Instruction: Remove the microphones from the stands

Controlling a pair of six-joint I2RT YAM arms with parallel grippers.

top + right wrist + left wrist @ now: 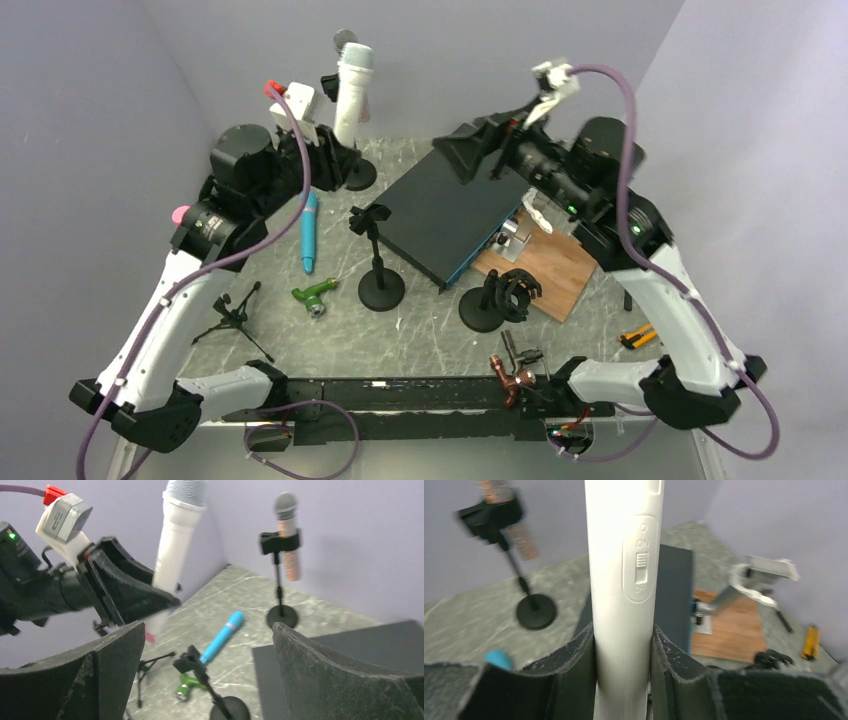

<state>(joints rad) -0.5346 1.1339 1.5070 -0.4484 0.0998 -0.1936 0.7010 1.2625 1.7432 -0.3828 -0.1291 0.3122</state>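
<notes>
My left gripper (pixel 338 150) is shut on a white microphone (pixel 352 100) and holds it upright in the air at the back left, clear of any stand. In the left wrist view the microphone (pixel 624 570) fills the gap between my fingers (pixel 574 665), its ON/OFF switch facing the camera. An empty black stand (pixel 378 262) with an open clip stands mid-table. In the right wrist view the white microphone (pixel 172 555) is high above that empty stand (pixel 200 672). My right gripper (pixel 470 150) is open and empty above a dark box.
A second microphone (pixel 287 535) sits in its own stand at the back. A blue microphone (pixel 308 232), a green object (pixel 315 296) and a small tripod (pixel 236 315) lie on the left. The dark box (pixel 450 215), a wooden board (pixel 545 265) and another black holder (pixel 500 297) are on the right.
</notes>
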